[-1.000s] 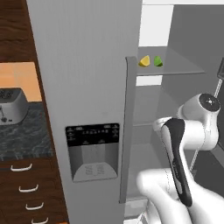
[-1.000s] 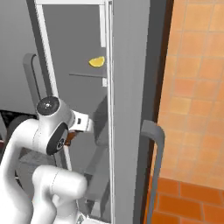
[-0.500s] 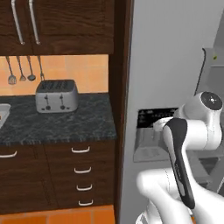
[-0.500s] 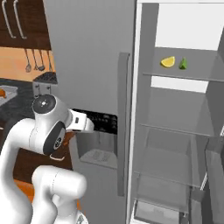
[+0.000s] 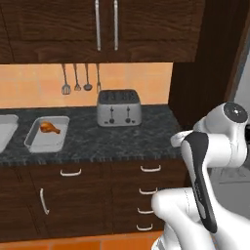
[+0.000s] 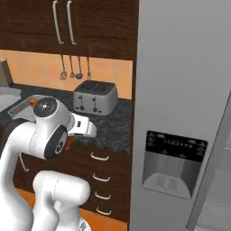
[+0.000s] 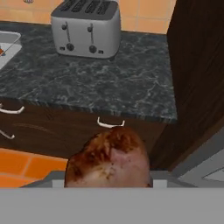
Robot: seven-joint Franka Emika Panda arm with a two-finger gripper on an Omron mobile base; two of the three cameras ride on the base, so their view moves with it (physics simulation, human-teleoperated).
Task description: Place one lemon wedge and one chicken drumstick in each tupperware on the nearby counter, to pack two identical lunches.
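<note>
A dark reddish-brown chicken drumstick (image 7: 109, 159) sits close up at the bottom of the hand view, where my gripper's tips are, and hides them. My gripper (image 6: 88, 129) is shut on it, hanging in front of the counter (image 5: 122, 139) near its right end. A pale grey tupperware (image 5: 46, 134) lies on the counter's left part with an orange-golden drumstick (image 5: 49, 128) inside. A second tupperware (image 5: 5, 131) shows partly at the left edge. The lemon wedge is out of view.
A steel toaster (image 5: 118, 108) stands at the back of the counter, with utensils (image 5: 76, 78) hanging on the wall above. Dark wood drawers (image 5: 146, 195) run below. The grey fridge door (image 6: 185, 113) with its dispenser rises to the right.
Both base views have swung left, from the open fridge shelves to the counter with the toaster and trays: the camera has moved. The arm's pose looks the same.
</note>
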